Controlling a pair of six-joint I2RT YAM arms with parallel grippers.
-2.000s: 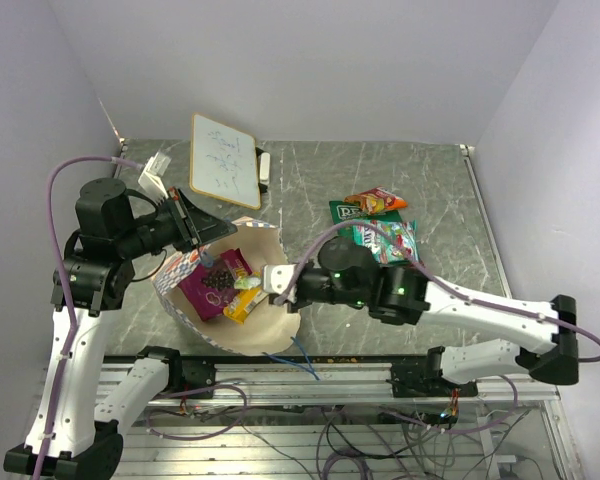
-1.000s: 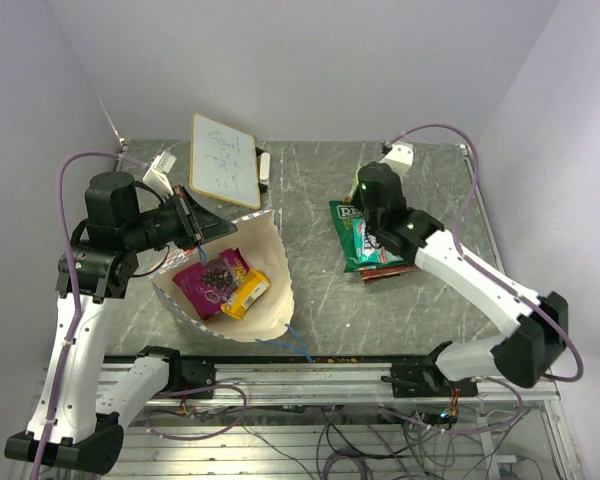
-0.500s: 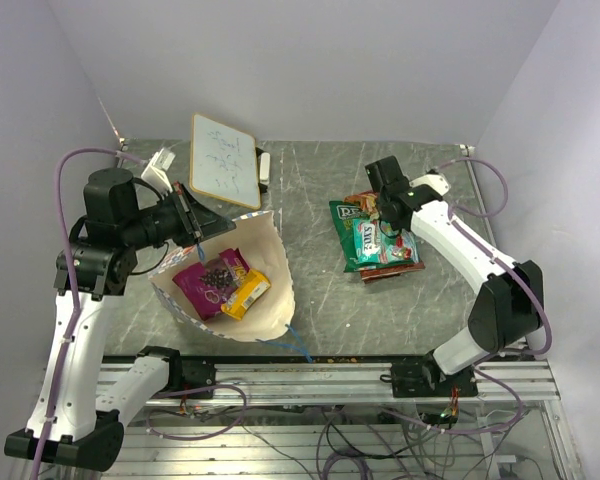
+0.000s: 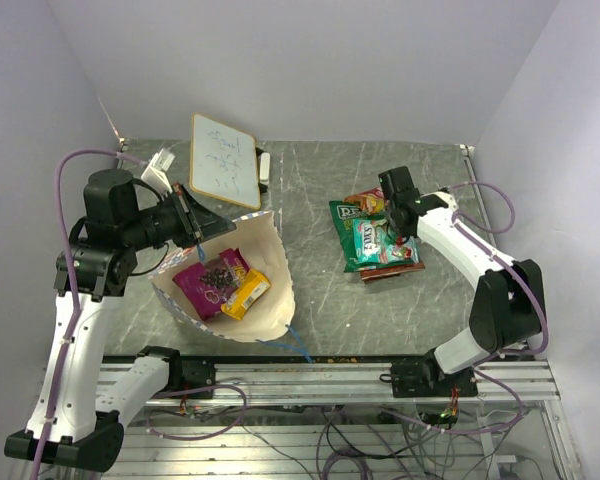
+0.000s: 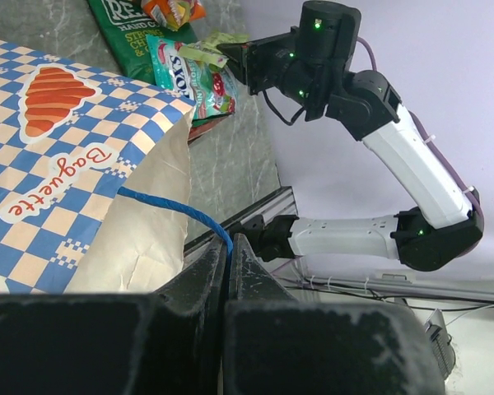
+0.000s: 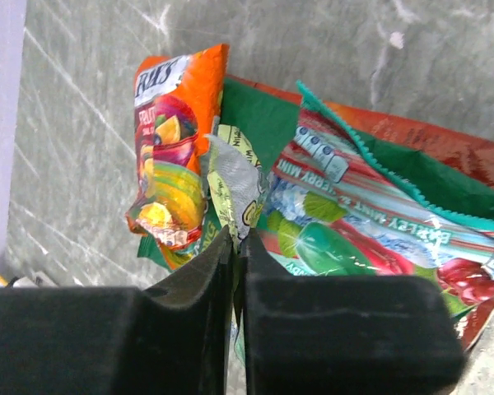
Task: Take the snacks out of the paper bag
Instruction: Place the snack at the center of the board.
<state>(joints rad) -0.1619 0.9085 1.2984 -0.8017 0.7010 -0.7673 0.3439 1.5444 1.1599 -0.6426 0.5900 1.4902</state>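
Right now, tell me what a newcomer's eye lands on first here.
The blue-checkered paper bag gapes open at front left, a magenta packet and a yellow packet inside, the left gripper pinching its blue cord. At right, a bright pile of snacks lies on the table, where the right gripper clamps a pale green packet.

Right wrist view: the green packet [image 6: 257, 115] is mostly buried under the orange packet [image 6: 174, 140] and the teal packet [image 6: 354, 234]. The small pale packet [image 6: 235, 183] has its lower end lost inside the right gripper's [image 6: 236, 240] pinch. The bag [image 5: 74, 123] runs off the left wrist picture's left edge. Whiteboard [image 4: 225, 160] scribbles are too tiny to read from the top.
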